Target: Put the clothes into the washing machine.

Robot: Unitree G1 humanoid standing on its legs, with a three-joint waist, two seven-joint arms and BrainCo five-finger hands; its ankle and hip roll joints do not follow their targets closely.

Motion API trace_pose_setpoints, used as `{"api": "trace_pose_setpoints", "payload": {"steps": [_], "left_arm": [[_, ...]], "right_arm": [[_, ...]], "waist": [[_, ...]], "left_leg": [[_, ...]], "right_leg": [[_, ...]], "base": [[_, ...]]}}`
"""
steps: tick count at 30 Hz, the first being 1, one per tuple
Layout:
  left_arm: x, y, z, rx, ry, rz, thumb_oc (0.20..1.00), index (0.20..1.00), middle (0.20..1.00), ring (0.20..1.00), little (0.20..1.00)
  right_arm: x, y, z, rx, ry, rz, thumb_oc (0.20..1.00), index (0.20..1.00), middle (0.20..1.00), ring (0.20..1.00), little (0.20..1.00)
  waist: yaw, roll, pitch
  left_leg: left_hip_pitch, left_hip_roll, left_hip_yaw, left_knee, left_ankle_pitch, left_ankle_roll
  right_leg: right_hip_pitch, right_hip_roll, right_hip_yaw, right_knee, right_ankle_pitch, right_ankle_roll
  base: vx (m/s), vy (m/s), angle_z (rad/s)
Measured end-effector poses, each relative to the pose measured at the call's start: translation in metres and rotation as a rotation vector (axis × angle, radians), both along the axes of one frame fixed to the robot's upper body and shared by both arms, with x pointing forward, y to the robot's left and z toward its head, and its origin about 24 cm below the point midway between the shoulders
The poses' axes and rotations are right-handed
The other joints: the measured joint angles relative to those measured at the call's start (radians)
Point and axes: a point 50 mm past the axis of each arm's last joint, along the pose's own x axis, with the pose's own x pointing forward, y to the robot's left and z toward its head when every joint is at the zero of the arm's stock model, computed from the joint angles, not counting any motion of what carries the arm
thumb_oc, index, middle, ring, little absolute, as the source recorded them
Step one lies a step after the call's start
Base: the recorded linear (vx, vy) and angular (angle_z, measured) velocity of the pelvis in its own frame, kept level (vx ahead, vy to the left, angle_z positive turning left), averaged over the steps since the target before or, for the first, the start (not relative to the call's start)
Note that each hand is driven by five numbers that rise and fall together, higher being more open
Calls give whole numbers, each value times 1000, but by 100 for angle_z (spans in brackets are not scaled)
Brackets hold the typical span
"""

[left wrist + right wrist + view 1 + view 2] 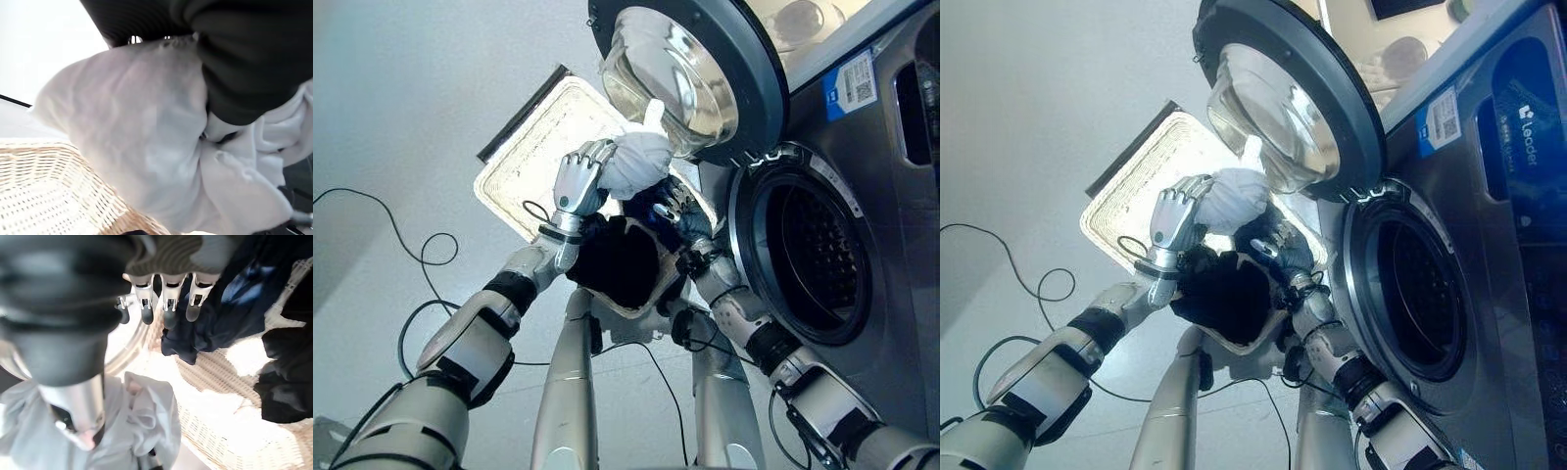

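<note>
From my head views, my left hand (578,181) curls round a white bundle (636,162) above the wicker basket (524,166), with the washing machine's drum (813,255) at three o'clock. In my right wrist view, my right hand (164,303) hangs with straight fingers over dark blue cloth (230,308).

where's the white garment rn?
The white garment is bunched in the left hand, lifted above the wicker basket, just below the washing machine's open door.
</note>
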Motion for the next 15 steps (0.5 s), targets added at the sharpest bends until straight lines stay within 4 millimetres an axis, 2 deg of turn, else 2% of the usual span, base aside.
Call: {"api": "trace_pose_setpoints", "payload": {"steps": [8,15], "left_arm": [[0,-1,0,10,0,1,200,200,200,200,200],[1,-13,-2,201,2,-47,200,200,200,200,200]], "right_arm": [[-2,5,1,-34,-25,40,1000,1000,1000,1000,1000],[-3,9,-1,83,6,142,1000,1000,1000,1000,1000]], "waist": [[1,0,0],[1,0,0]], "left_leg": [[0,8,1,-1,0,0],[0,8,2,-1,0,0]], "right_leg": [[0,10,1,-6,2,-4],[0,10,2,-6,2,-4]], "base": [[-2,4,-2],[0,0,0]]}}
